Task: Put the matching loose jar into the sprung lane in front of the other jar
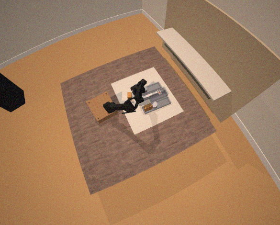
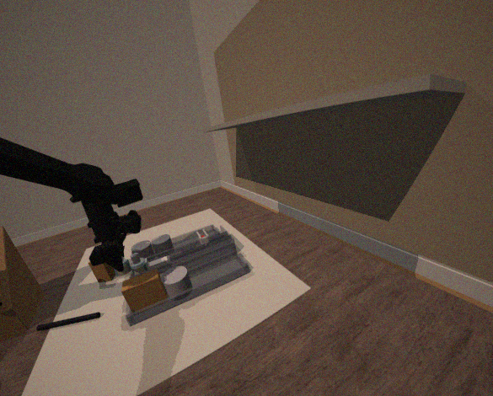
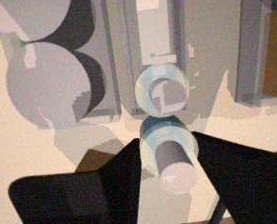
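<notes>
My gripper (image 3: pixel 164 140) (image 2: pixel 109 258) (image 1: pixel 138 97) is shut on a pale blue glass jar (image 3: pixel 171 159) with a grey lid, held by its sides and tilted toward the camera. It is just in front of the middle lane of the grey rack (image 3: pixel 207 51) (image 2: pixel 211 258) (image 1: pixel 162 101). A matching pale blue jar (image 3: pixel 162 90) stands at the front of that lane, close to or touching the held jar. Behind it is the pale pusher strip (image 3: pixel 154 27). In the top and exterior views the two jars are too small to tell apart.
Two grey cans (image 3: pixel 41 85) (image 2: pixel 152 244) stand in the left lane. A brown box (image 2: pixel 144 291) (image 1: pixel 147 107) and a grey can (image 2: pixel 176 276) fill the right lane. A small brown block (image 2: pixel 101 271) (image 1: pixel 129 94) lies by the gripper, a black pen (image 2: pixel 67 320) on the white mat (image 2: pixel 221 315).
</notes>
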